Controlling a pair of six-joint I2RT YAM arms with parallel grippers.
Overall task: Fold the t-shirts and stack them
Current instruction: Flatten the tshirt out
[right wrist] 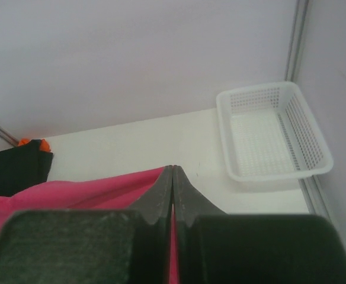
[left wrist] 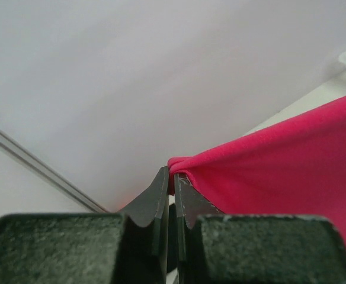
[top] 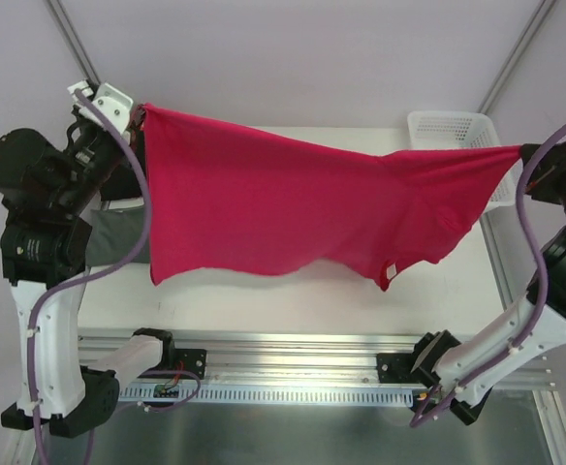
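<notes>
While both arms are reaching over the desk, the crimson-pink t-shirt is hanging stretched between them as one broad sheet, running from 10 o'clock to 2 o'clock in the top view; its upper edge is sagging slightly in the middle, and its lower hem is drooping toward 6 o'clock; whether that hem is touching the desk cannot be told.

Left pincer: sitting at 10 o'clock in the top view; its jaws are pressing together on a bunched corner of the crimson-pink cloth, as its own wrist view is showing.

Right pincer: sitting at 2 to 3 o'clock in the top view; its jaws are closing flat on the opposite edge of the same shirt, with pink cloth showing between and beside them.

Small white label: dangling at the shirt's lower edge, toward 4 o'clock.

Grey-green t-shirt: lying folded on the desk at 9 o'clock, partly hidden behind the pink cloth and the left arm.

Black t-shirt: lying folded at 9 o'clock in the right wrist view; an orange t-shirt is peeking out just beyond it, touching it.

White mesh basket: standing at the desk's far corner at 1 o'clock, just behind the stretched shirt.
</notes>
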